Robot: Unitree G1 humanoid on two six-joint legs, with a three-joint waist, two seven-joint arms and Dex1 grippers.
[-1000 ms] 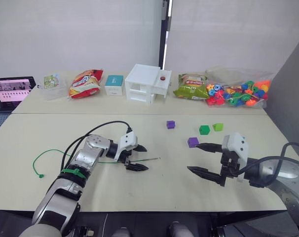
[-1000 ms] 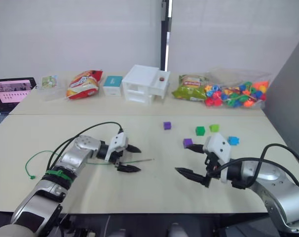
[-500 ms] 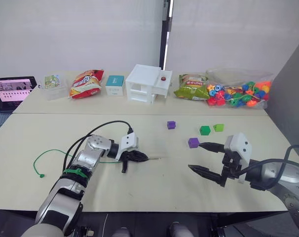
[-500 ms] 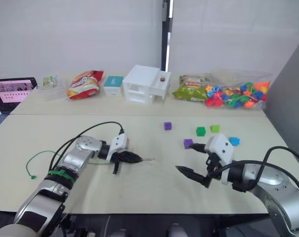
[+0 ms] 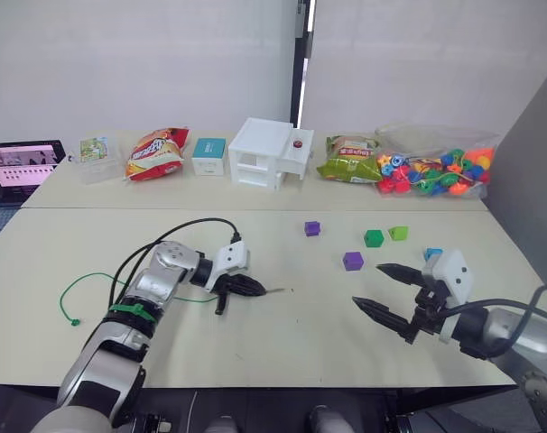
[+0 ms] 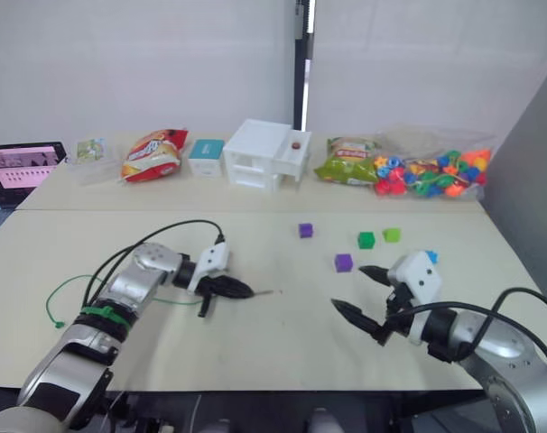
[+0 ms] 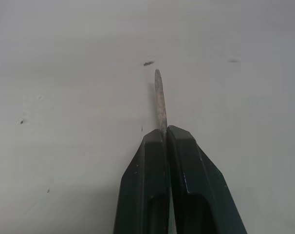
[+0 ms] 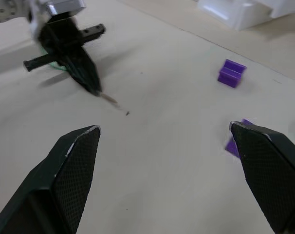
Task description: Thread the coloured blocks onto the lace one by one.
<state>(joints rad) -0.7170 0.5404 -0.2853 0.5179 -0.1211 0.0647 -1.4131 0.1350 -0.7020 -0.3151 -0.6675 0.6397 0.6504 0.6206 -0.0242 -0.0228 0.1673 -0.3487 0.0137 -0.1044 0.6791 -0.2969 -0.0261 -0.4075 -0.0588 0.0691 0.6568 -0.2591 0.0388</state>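
The green lace (image 5: 91,280) loops across the table's left side, its knot (image 5: 75,320) toward the near edge. My left gripper (image 5: 249,288) is shut on the lace's far end, and the stiff pale tip (image 7: 159,97) sticks out past the closed fingers. Two purple blocks (image 5: 312,228) (image 5: 352,261), a dark green block (image 5: 374,238) and a light green block (image 5: 398,233) lie right of centre. The blue block (image 5: 432,254) peeks out behind my right gripper (image 5: 383,290), which hovers open near the closer purple block (image 8: 233,144), holding nothing.
Along the back of the table stand a laptop (image 5: 21,167), a red snack bag (image 5: 156,152), a teal box (image 5: 208,155), a white drawer unit (image 5: 269,152), a green snack bag (image 5: 348,158) and a clear bag of colourful toy pieces. A grey panel rises at the right.
My left gripper has closed on the lace near its tip and now holds it just above the table. My right gripper, still open, has drifted slightly to the right.
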